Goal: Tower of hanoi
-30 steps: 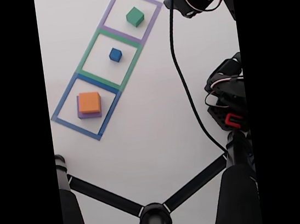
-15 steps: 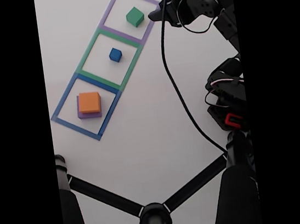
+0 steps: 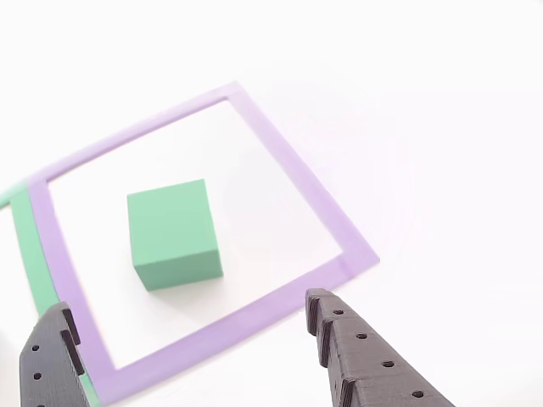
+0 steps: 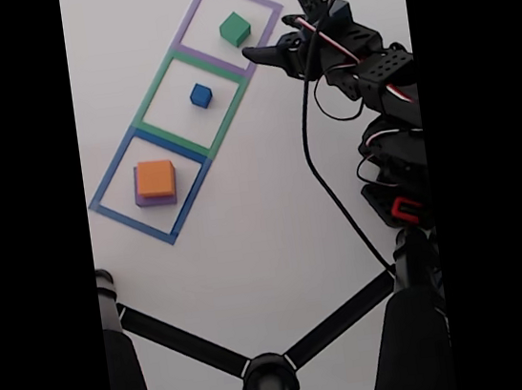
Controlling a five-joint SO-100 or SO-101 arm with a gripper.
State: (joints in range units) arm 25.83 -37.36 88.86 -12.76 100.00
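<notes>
White tabletop (image 3: 441, 127), matte green cube (image 3: 174, 233)

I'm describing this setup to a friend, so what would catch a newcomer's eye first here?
Three taped squares run in a diagonal row on the white table: the green block sits in the purple one, the blue cube in the green one, and the orange block atop the purple block in the blue one. The open gripper hangs near the green block.

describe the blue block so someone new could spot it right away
Three taped squares run in a diagonal row on the white table. The blue block sits alone in the middle, green-outlined one. It is the smallest block, smaller than the green block next door.
</notes>
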